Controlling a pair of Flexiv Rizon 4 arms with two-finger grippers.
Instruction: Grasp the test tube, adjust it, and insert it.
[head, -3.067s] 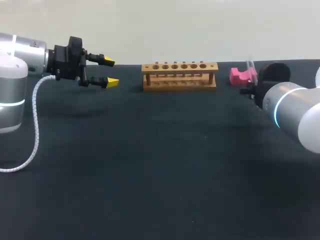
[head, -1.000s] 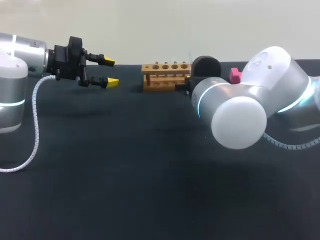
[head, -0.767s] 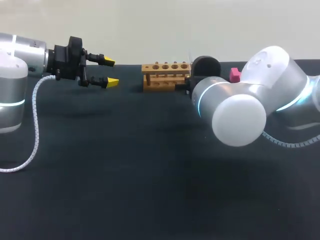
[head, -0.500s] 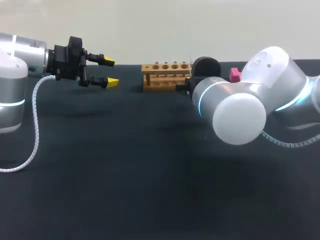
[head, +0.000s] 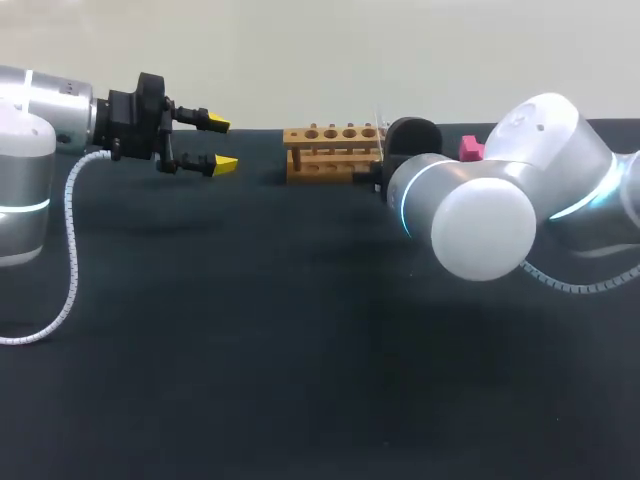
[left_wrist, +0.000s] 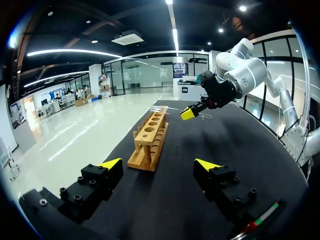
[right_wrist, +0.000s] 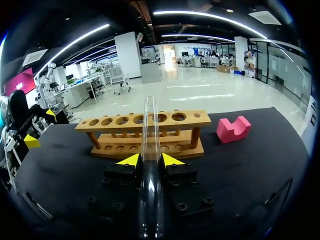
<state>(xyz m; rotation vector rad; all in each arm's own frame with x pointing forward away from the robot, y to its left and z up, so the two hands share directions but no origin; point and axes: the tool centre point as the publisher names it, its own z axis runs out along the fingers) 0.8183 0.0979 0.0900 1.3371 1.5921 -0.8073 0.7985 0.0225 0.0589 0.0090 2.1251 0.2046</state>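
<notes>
My right jaws are clenched on the test tube (right_wrist: 149, 131). The two yellow tips press it from either side, and the clear glass runs out ahead of them, straight at 12 o'clock, toward the wooden rack (right_wrist: 115, 121). I judge the grasp done and the adjusting step in hand, with the insertion not yet made. The rack stands at the desk's 12 o'clock by the far edge, and the holes I can see in it are empty.

My right arm (head: 480, 215) comes in from 3 o'clock and hides the rack's right end in the head view. I cannot tell from there how the tube is tilted.

The next move, as I judge it, calls for turning the tube until it stands upright over one hole. Then I must line it up closely and lower it straight, since the glass is smooth and the holes look snug. I must grip firmly enough that it does not slip, yet not so hard that it cracks.

My left jaws are released and hold nothing. The left arm (head: 40, 120) hangs at the desk's 10 o'clock, well apart from the rack, so it leaves me room.

The desk (head: 250, 350) is flat under a matte black cover. A pink block (right_wrist: 233, 129) sits at about 2 o'clock from my right jaws, apart from the rack's end and out of the way.
</notes>
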